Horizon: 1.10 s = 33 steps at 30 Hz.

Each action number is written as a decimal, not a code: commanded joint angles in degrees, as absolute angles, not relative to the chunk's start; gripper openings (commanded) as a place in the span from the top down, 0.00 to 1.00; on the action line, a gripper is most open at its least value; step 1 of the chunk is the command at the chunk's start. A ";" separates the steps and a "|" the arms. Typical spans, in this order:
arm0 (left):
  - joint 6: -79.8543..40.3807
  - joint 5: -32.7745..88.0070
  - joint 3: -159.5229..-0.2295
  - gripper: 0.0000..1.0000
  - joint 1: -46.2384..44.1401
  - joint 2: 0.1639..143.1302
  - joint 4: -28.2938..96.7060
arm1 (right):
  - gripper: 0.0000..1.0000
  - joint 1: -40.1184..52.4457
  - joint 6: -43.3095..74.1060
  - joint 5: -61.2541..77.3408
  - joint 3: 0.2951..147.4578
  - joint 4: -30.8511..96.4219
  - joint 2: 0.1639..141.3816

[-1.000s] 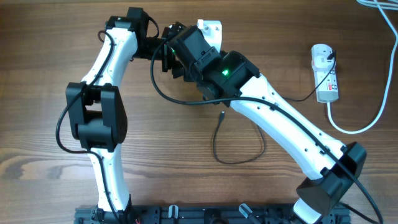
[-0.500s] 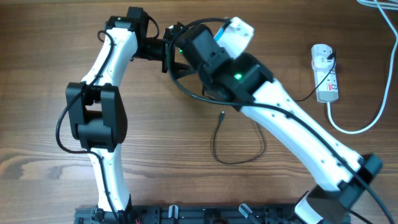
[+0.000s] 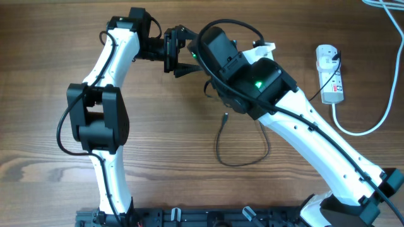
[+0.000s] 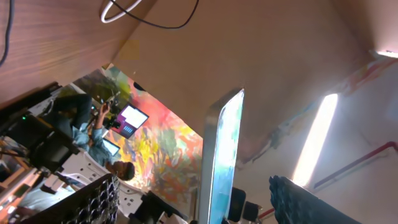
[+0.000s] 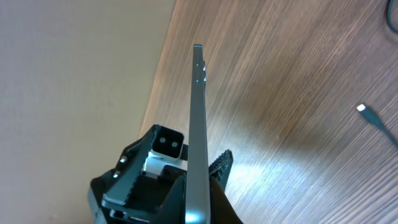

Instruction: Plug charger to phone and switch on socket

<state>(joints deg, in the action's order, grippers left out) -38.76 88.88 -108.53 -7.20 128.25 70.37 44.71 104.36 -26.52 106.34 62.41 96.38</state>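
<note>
On the wooden table, the left arm reaches toward 12 o'clock of the overhead view. The left gripper points toward 3 o'clock. Its fingers are spread wide, one on each side of the phone and clear of it.

The phone is up off the table at about 12 o'clock and shows edge-on in both wrist views. Its teal screen shows as a sliver in the left wrist view. Its lower end runs out of the bottom of the right wrist view. The right gripper appears to be clamped on it there, though the fingers themselves are hidden.

The charger lies in a loose loop near the middle of the table, at 6 o'clock from the phone. Its small plug tip lies free on the wood, well apart from the phone.

The socket lies flat at about 2 o'clock, with its white cord curving off past it. Its switch position cannot be made out.
</note>
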 commanded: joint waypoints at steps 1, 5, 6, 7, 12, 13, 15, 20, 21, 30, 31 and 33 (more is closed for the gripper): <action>-41.28 90.39 -108.44 0.18 -7.03 126.30 71.85 | 0.96 44.93 108.95 -23.35 107.18 61.36 97.62; -41.23 90.39 -108.44 0.16 -7.01 126.30 72.10 | 0.96 44.93 111.13 -21.04 107.13 60.47 98.94; -41.23 90.39 -108.44 0.16 -7.01 126.30 72.07 | 0.96 44.93 111.44 -20.75 107.13 60.34 99.07; -41.23 90.37 -108.44 0.16 -7.01 126.30 72.10 | 0.96 44.93 111.94 -20.67 107.13 60.29 99.07; -41.23 90.39 -108.44 0.22 -7.01 126.30 75.85 | 0.96 44.93 118.67 -18.85 105.38 60.69 99.24; -41.23 90.39 -108.44 0.25 -7.01 126.30 76.01 | 0.96 44.93 118.67 -18.94 104.97 60.23 99.26; -41.21 90.39 -108.44 0.30 -7.01 126.30 75.99 | 0.96 44.93 118.67 -18.94 104.18 59.02 99.44; -41.23 90.37 -108.42 0.48 -7.01 126.30 75.96 | 0.96 44.93 118.67 -18.94 104.12 57.54 99.66; -41.23 90.39 -108.44 0.51 -7.01 126.30 75.96 | 0.96 44.93 118.67 -18.94 104.12 57.30 99.66; -41.23 90.37 -108.42 0.68 -7.01 126.30 75.99 | 0.90 44.93 118.67 -18.74 104.12 55.31 99.66; -41.23 90.37 -108.44 0.69 -7.01 126.30 75.99 | 0.90 44.93 118.67 -18.72 104.12 55.31 99.66; -41.23 90.37 -108.44 0.69 -7.01 126.30 75.99 | 0.91 44.93 118.67 -18.72 104.12 55.31 99.66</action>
